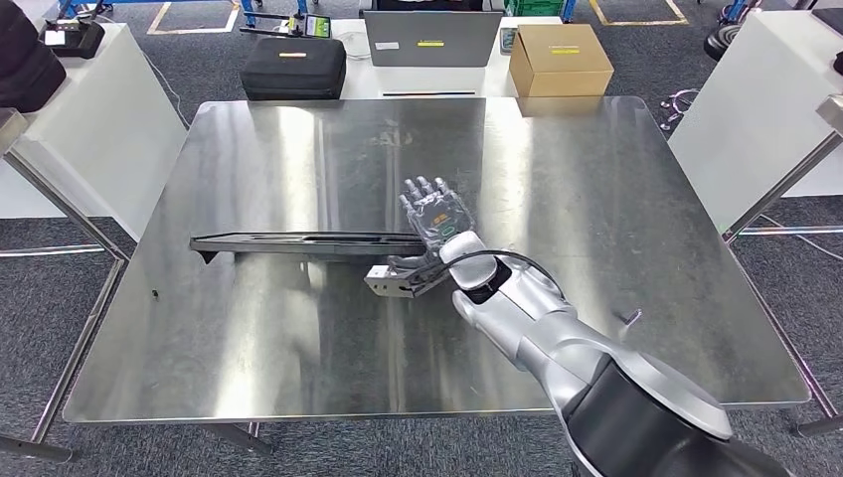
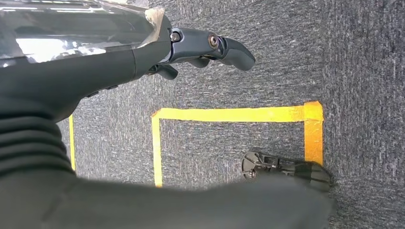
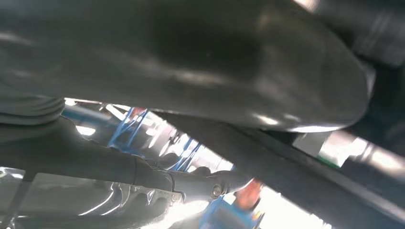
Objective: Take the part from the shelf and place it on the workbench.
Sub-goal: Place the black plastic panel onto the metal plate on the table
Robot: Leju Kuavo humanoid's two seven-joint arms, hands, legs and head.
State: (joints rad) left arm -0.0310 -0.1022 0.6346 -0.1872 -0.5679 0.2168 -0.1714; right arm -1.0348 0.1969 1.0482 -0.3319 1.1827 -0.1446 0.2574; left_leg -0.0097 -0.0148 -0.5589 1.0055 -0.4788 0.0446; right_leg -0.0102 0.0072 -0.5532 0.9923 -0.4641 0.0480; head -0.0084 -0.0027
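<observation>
Grey carpet with yellow floor tape [image 2: 234, 114] surrounds a broad steel surface [image 1: 298, 348], behind which a black case [image 1: 293, 68], a laptop [image 1: 430, 38] and a cardboard box [image 1: 560, 58] are set on a white table [image 1: 89, 129]. On the surface, near its middle, the part [image 1: 298, 241] is tipped up on its long edge: a long, dark, narrow piece running left to right. The right hand [image 1: 437, 217] is seen over the right end of the part, its back turned up and its fingers stretched toward the far edge of the surface. The thumb appears to be tucked down at the part's right end. Whether the part is clasped or merely touched cannot be told. In the right wrist view the part's dark edge [image 3: 296, 176] is seen close under the hand, blurred. The left hand [image 2: 205, 47] hangs over the carpet, holding nothing, its fingers loosely apart.
</observation>
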